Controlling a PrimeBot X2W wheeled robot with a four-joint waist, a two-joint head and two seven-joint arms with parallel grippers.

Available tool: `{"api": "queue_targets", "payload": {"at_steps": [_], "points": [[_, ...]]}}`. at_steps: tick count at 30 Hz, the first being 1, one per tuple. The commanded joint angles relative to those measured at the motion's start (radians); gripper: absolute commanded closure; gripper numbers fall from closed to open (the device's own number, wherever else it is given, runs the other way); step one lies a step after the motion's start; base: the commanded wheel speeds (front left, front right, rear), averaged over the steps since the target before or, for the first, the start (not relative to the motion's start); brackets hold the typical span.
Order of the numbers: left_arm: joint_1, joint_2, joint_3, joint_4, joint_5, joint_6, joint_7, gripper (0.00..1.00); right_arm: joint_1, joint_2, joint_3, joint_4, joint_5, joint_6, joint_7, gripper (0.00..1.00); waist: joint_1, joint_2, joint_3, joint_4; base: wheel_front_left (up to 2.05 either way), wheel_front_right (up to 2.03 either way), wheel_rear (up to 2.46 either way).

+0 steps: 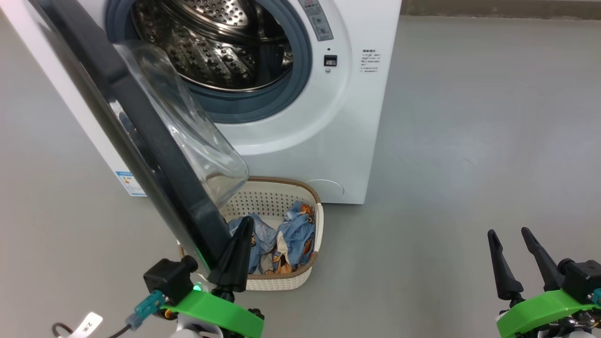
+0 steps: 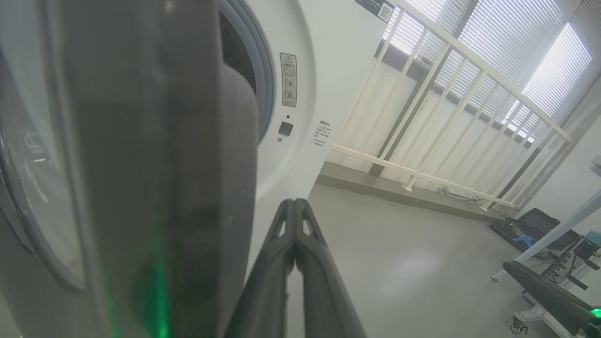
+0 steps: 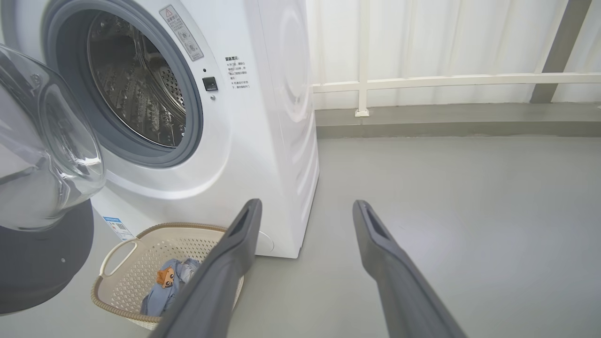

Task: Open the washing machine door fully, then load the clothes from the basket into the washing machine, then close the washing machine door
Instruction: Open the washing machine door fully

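washing machine door [image 1: 155,141] about half open, hanging over the basket [image 1: 320,220] and partly blocking the clothes [image 1: 293,232] inside. Probably why the left tool [image 1: 245,224] has fingers pressed together, gripping nothing, laid against the door's lower inner rim to shove it wider. Left arm low, pointing up-forward. Right tool [image 1: 508,232] spread, empty, parked well off right above the floor [image 1: 469,141]

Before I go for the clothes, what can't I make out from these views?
- Head view: the washing machine door hides the basket's left end, so how many clothes lie there is unclear.
- Head view: whether the shut left gripper touches the door's edge cannot be told.
- Right wrist view: the right gripper's finger covers part of the basket.
- Left wrist view: the door is a close blur, no detail.
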Motion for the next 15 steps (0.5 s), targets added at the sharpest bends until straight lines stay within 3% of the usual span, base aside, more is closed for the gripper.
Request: {"api": "queue_targets", "payload": {"at_steps": [1,15], "points": [[-0.015,0.036,0.069,-0.019,0.001,0.013,-0.017,1.00,-0.030,-0.023,0.021,-0.027,-0.010,0.008,-0.012,0.00,0.0000,0.0000,-0.002,0.009,0.00,0.00,0.00],[0.058,0.065,0.080,-0.072,0.022,0.048,-0.018,1.00,-0.024,-0.032,0.021,-0.029,-0.007,0.008,-0.012,0.00,0.0000,0.0000,-0.007,0.080,0.00,0.00,0.00]]}}
